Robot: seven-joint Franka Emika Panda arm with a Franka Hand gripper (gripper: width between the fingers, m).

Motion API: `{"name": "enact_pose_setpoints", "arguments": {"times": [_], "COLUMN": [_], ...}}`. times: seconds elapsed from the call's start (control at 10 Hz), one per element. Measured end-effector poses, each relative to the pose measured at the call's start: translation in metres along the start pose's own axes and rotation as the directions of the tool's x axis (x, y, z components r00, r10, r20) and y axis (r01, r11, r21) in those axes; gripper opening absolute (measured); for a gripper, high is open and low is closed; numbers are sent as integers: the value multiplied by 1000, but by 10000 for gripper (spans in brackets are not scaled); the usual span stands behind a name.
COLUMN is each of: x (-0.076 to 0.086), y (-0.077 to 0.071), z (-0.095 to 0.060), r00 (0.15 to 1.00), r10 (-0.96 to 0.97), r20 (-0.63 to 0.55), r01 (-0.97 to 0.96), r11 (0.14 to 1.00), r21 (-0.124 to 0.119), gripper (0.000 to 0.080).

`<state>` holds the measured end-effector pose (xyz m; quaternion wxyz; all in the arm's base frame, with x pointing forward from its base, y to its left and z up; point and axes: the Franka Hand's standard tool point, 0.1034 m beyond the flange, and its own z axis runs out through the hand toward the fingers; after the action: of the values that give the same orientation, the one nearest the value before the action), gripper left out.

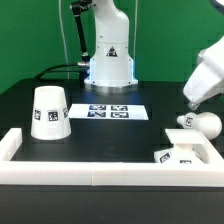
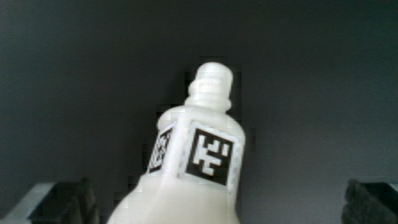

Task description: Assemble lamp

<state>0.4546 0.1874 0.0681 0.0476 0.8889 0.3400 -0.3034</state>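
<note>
At the end effector (image 1: 189,103), fingers (image 2: 61,200) are seen set wide apart only in the wrist view, nothing gripped; the bulb (image 2: 192,150) is framed between them, tag visible. Only the exterior view shows the black table (image 1: 100,135) and green backdrop (image 1: 30,40): bulb lying just below the end effector, base (image 1: 176,155) near, shade (image 1: 50,112) well apart.
</note>
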Motion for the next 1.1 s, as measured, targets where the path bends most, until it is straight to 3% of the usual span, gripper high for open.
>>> {"name": "enact_pose_setpoints", "arguments": {"times": [0.1, 0.2, 0.3, 0.6, 0.9, 1.1], "x": [1, 9, 7, 8, 11, 12], "y": [6, 14, 18, 17, 17, 19], "z": [5, 5, 5, 6, 8, 10], "r00": [998, 999, 999, 999, 991, 989], "r10": [9, 17, 15, 20, 132, 136], "r20": [64, 32, 32, 34, 35, 60], "r01": [-11, -18, -16, -21, -132, -136], "r11": [1000, 1000, 1000, 1000, 991, 991], "r21": [21, 20, 25, 23, 2, 7], "gripper": [698, 698, 698, 698, 698, 698]}}
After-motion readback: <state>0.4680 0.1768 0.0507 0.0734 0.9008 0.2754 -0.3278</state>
